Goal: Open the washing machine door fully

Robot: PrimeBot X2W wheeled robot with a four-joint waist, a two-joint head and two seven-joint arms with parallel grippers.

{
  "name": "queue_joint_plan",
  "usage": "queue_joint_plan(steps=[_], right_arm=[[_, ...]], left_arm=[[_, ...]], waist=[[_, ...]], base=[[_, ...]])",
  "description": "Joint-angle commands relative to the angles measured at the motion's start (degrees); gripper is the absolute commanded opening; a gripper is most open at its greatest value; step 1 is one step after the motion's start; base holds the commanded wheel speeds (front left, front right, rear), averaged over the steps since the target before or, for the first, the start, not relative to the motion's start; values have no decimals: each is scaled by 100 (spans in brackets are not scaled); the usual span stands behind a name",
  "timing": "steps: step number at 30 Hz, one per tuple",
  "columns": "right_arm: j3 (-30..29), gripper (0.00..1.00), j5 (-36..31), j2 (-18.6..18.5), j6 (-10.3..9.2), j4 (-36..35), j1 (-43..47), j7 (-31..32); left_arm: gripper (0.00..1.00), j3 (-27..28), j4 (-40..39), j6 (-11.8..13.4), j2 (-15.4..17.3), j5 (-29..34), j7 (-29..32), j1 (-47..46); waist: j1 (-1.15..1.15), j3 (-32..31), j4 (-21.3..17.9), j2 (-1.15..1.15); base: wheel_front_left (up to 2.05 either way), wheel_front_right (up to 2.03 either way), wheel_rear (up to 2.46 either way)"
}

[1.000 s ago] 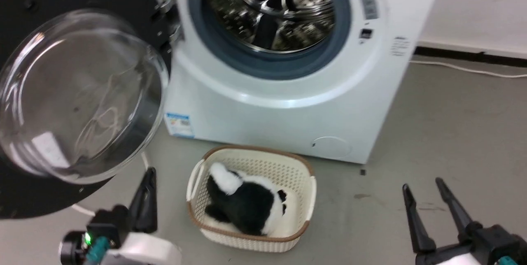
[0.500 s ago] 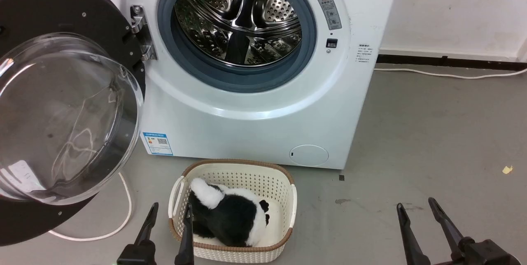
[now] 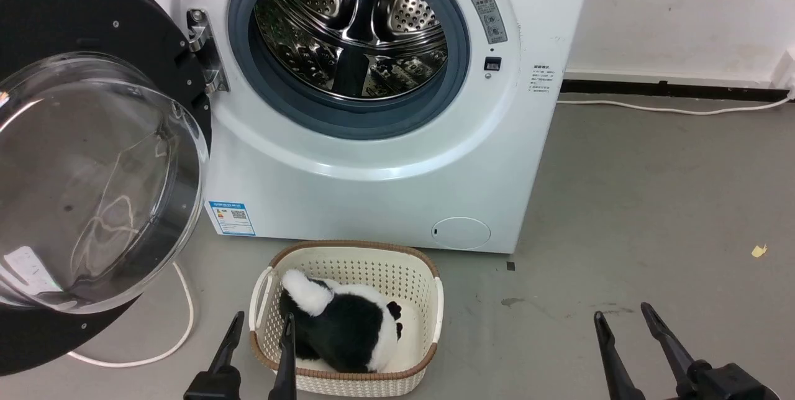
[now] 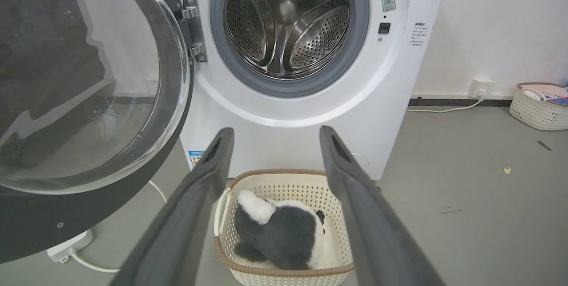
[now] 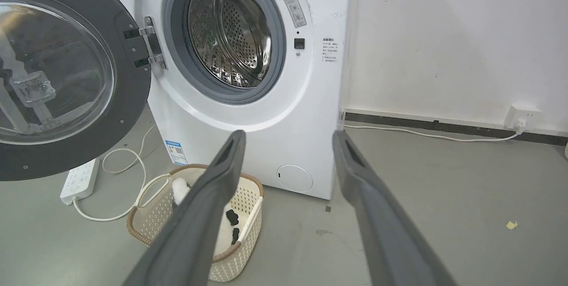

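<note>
Washing machine door (image 3: 93, 176) swung out wide on its hinge (image 3: 202, 52), hanging left of the steel drum (image 3: 354, 27). Left gripper (image 3: 263, 319) low by the white basket (image 3: 438, 300), fingers wide apart, holding nothing. Right gripper (image 3: 622, 313) over the grey floor (image 3: 652, 201), well away from the door, fingers wide apart, empty too. Black and white soft toy (image 3: 348, 331) lying in the basket.

You see bright, even indoor light, with only soft shadows on the near floor (image 3: 652, 201). Reflections streak the glass of the washing machine door (image 3: 93, 182) and glint off the steel drum (image 3: 351, 27). The wrist views bow at their edges, and focus is sharp.
</note>
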Motion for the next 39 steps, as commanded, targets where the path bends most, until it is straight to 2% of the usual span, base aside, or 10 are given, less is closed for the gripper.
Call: queue_joint_plan(steps=[1, 9, 10, 39], right_arm=[[-2, 100, 46, 23, 5, 9, 22, -26], [-13, 100, 76, 23, 5, 4, 17, -27], [-11, 0, 42, 0, 0, 3, -1, 0], [-3, 0, -61, 4, 1, -54, -154, 283]], left_arm=[[100, 6, 14, -20, -35, 12, -30, 3], [100, 32, 47, -56, -52, 33, -30, -48], [0, 17, 43, -66, -19, 8, 0, -23], [0, 169, -75, -148, -63, 123, 285, -134]], waist=[[0, 6, 1, 0], [0, 38, 39, 0], [0, 46, 48, 0], [0, 82, 4, 0]], base=[[0, 0, 0], [0, 0, 0], [0, 0, 0], [0, 0, 0]])
